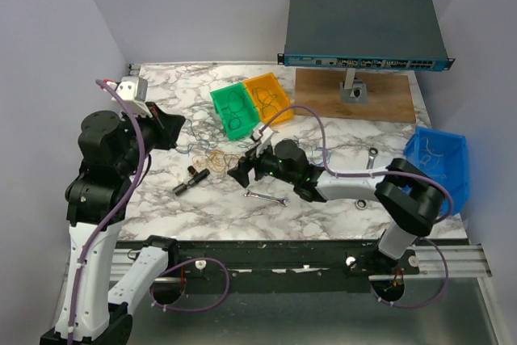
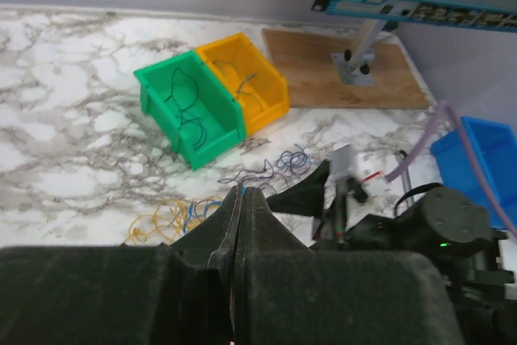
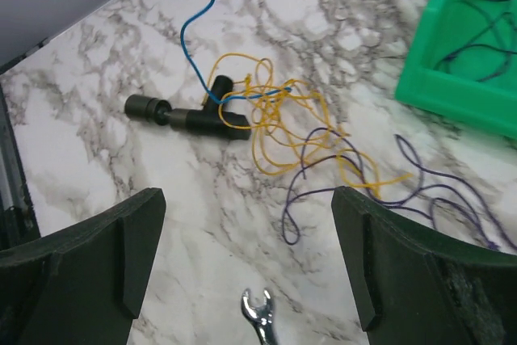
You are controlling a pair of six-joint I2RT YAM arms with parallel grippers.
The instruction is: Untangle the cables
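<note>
The cables lie loosely tangled on the marble table: yellow loops [image 3: 275, 131], a purple strand [image 3: 339, 191] and a blue strand [image 3: 190, 30] that rises toward the top of the right wrist view. The bundle also shows in the top view [image 1: 214, 157] and the left wrist view [image 2: 166, 217]. My left gripper [image 2: 241, 195] is shut, with a bit of blue cable showing at its tip, and it is raised left of the bundle [image 1: 176, 128]. My right gripper [image 3: 249, 224] is open and empty, just right of the bundle [image 1: 246, 164], low over the table.
A black T-shaped tool [image 3: 190, 115] lies under the yellow loops. A small wrench [image 3: 260, 317] lies beneath my right gripper. A green bin [image 1: 234, 108] and a yellow bin [image 1: 271, 96] hold wires. A blue bin [image 1: 440, 159] stands right. A network switch [image 1: 363, 30] stands on a wooden board [image 1: 388, 98].
</note>
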